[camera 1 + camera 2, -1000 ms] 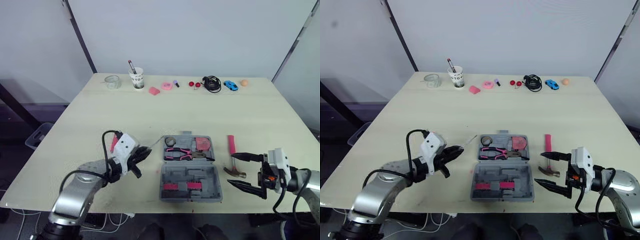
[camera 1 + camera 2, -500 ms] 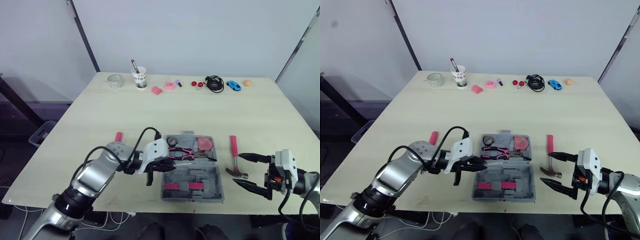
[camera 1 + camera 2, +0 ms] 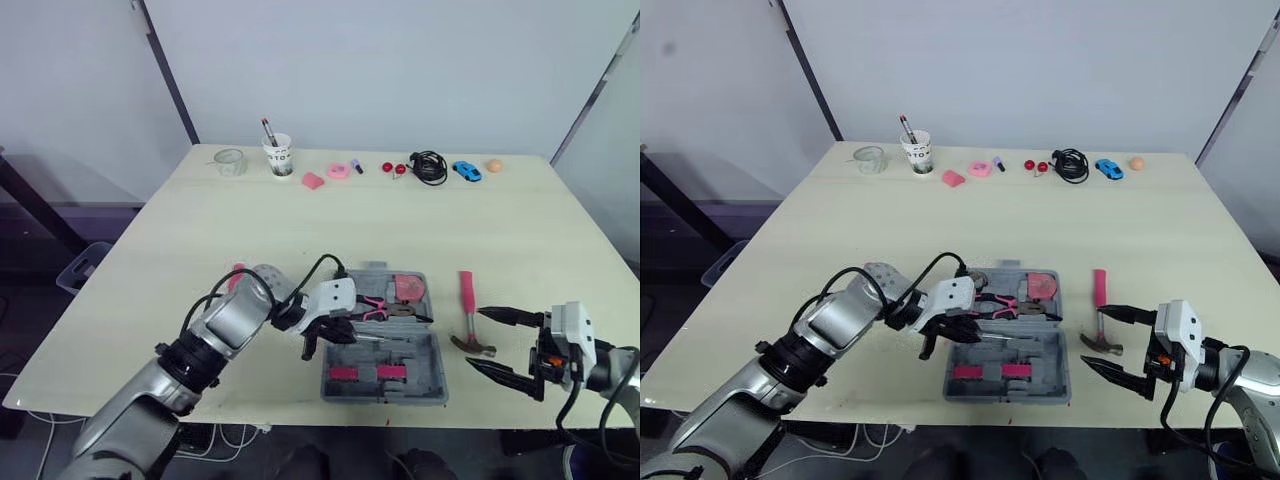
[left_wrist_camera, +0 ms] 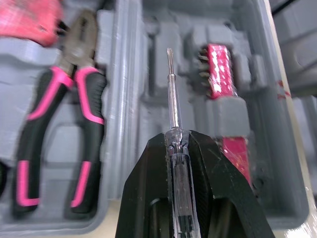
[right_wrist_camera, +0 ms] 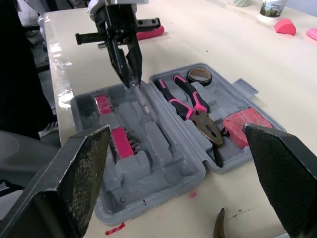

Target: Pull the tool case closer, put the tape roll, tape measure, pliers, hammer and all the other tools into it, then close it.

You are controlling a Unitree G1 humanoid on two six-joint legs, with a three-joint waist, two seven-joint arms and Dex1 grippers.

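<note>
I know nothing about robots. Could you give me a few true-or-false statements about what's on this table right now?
The left gripper holds a screwdriver above the open tool case. True.
The hammer is already inside the case. False: it lies on the table beside the case.
The pliers lie in the case. True.
The right gripper is clamped on the hammer. False: it is open, holding nothing.

tool case (image 3: 420, 350) open | pliers (image 5: 190, 101), tape roll (image 5: 200, 75), tape measure (image 5: 242, 128) inside | screwdriver (image 4: 173, 124) above | hammer (image 3: 465, 298) beside, right
</note>
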